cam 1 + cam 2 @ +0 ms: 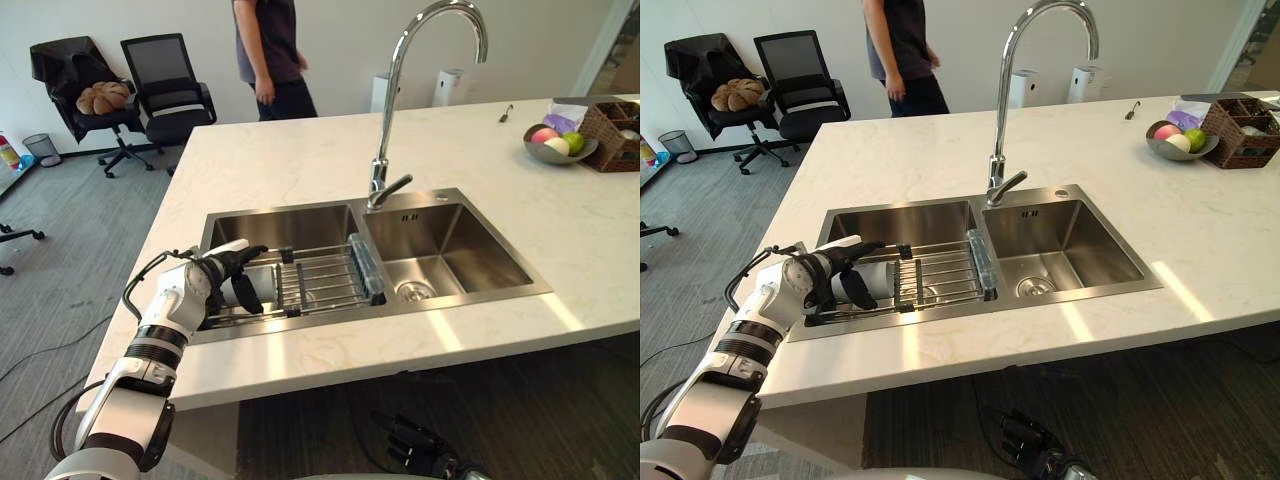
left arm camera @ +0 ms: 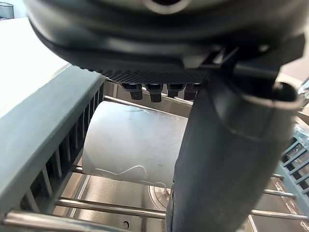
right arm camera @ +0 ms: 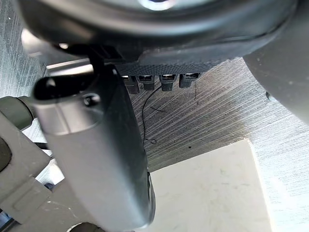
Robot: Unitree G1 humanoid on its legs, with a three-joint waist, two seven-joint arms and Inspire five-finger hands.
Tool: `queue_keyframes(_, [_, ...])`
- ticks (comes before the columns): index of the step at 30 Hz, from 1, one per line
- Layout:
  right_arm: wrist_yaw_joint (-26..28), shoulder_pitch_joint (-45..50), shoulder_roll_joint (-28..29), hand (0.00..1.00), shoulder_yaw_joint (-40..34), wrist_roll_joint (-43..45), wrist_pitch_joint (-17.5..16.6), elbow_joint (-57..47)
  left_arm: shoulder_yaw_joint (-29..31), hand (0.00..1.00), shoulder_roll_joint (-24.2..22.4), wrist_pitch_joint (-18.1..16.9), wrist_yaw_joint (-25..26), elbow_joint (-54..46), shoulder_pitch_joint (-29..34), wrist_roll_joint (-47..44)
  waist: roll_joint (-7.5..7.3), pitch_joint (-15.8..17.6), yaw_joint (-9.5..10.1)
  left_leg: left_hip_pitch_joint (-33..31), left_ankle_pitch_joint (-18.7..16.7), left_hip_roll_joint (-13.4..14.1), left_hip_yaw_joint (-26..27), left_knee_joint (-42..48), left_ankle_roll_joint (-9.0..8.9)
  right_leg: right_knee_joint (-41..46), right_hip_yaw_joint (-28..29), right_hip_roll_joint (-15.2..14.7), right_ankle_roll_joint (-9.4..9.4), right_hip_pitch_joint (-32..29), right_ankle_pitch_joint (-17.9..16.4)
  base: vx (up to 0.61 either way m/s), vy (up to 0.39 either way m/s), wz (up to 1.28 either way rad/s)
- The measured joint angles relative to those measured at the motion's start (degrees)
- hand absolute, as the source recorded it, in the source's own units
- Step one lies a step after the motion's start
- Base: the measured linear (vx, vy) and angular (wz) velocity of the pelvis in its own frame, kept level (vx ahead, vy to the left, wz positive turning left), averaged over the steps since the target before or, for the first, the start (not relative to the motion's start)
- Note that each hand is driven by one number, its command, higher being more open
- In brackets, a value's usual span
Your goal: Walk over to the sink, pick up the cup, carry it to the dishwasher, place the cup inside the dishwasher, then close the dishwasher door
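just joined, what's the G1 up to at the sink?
The left hand is in the left basin of the sink, open at the cup, which lies on its side on the wire rack. The cup is not yet lifted. The right hand hangs low, below the counter edge. A person stands beyond the counter at the back.

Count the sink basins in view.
2. The left basin holds the wire rack and the cup, with the left hand open at the cup. The right basin lies beside it, below the faucet.
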Motion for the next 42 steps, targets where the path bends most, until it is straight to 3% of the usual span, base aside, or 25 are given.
queue_keyframes(1, [0.0, 0.0, 0.0, 1.0, 0.0, -0.1, 0.1, 0.0, 0.3, 1.0, -0.1, 0.1, 0.0, 0.1, 0.0, 0.1, 0.0, 0.0, -0.05, 0.0, 0.0, 0.0, 0.1, 0.0, 0.0, 0.0, 0.0, 0.0, 0.0, 0.0, 0.0, 0.0, 0.0, -0.05])
queue_keyframes(2, [0.0, -0.1, 0.0, 1.0, 0.0, -0.2, 0.2, 0.0, 0.7, 0.0, -0.5, 0.2, -0.1, 0.5, -0.1, 0.8, -0.01, 0.0, -0.15, 0.1, 0.0, 0.0, 0.1, 0.0, -0.01, 0.0, 0.1, 0.0, -0.01, 0.0, 0.0, 0.0, 0.0, 0.0])
queue_keyframes(7, [0.0, -0.4, 0.1, 1.0, 0.0, -0.5, 0.4, 0.0, 1.8, 0.0, -0.9, 1.8, -0.8, 2.4, -2.8, 4.0, -0.01, 0.0, -0.78, 0.1, -0.1, 0.2, 0.5, 0.0, -0.14, -0.1, 0.4, 0.2, -0.06, 0.0, 0.0, -0.02, -0.025, -0.02])
queue_keyframes(10, [0.3, -0.7, 0.1, 1.0, 0.0, -0.7, 0.5, -0.1, 1.8, 0.0, 0.2, 2.9, -5.5, 3.5, -4.6, 4.6, 0.27, 0.1, -1.56, 0.3, -0.3, 0.4, 1.1, 0.0, -0.5, -0.4, 0.9, 0.5, -0.12, 0.0, 0.1, -0.01, -0.05, -0.11])
queue_keyframes(15, [1.6, -0.9, -0.6, 1.0, 0.0, -1.2, 0.8, -0.1, 1.2, 0.0, 2.4, 1.9, -8.1, 5.6, -6.7, 4.6, 1.29, 0.5, -1.67, 1.7, -1.0, 1.0, 2.9, 0.0, -1.55, -0.7, 1.5, 1.2, -0.16, 0.7, 0.1, 0.0, -0.061, -0.15])
queue_keyframes(24, [2.6, -1.0, -1.1, 1.0, -0.2, -1.3, 0.2, -0.1, -2.2, 0.0, 6.4, -2.3, -8.1, 4.7, -6.5, -2.0, 1.57, 1.4, -1.66, 1.5, -1.2, 0.9, 2.5, 0.5, -1.76, -0.5, 0.8, 0.9, -0.14, 1.2, -0.2, -0.04, -0.048, 0.03])
queue_keyframes(30, [2.8, -1.0, -1.1, 1.0, -0.2, -1.2, -1.0, -0.2, -4.0, 0.0, 9.5, -4.4, -5.7, -0.2, -3.5, -14.5, 1.59, 2.3, -1.49, 1.2, -1.2, 0.9, 0.9, 0.8, -1.72, 1.5, -0.8, 0.6, -0.36, 1.0, -1.6, -0.06, -0.052, 0.15])
queue_keyframes(35, [2.8, -0.4, -1.2, 1.0, -0.8, -1.2, -1.3, -0.2, -3.5, 0.0, 10.6, -6.6, -4.1, -9.4, -2.3, -31.2, 1.51, 2.4, 0.38, 0.1, -1.2, 0.8, -1.3, 1.1, -1.62, 2.7, -2.5, 0.3, -0.48, 0.5, -2.8, -0.01, -0.034, 0.18])
queue_keyframes(42, [2.7, -0.2, -1.0, 1.0, -1.9, -1.2, -1.3, -0.1, 0.0, 0.0, 10.3, -12.0, 1.3, -18.4, -2.0, -39.5, 1.51, 2.4, 0.75, 0.1, -1.3, 1.1, -2.0, 1.4, -1.35, 3.7, -3.1, 0.6, -0.92, 0.6, -3.7, -0.01, -0.038, 0.05])
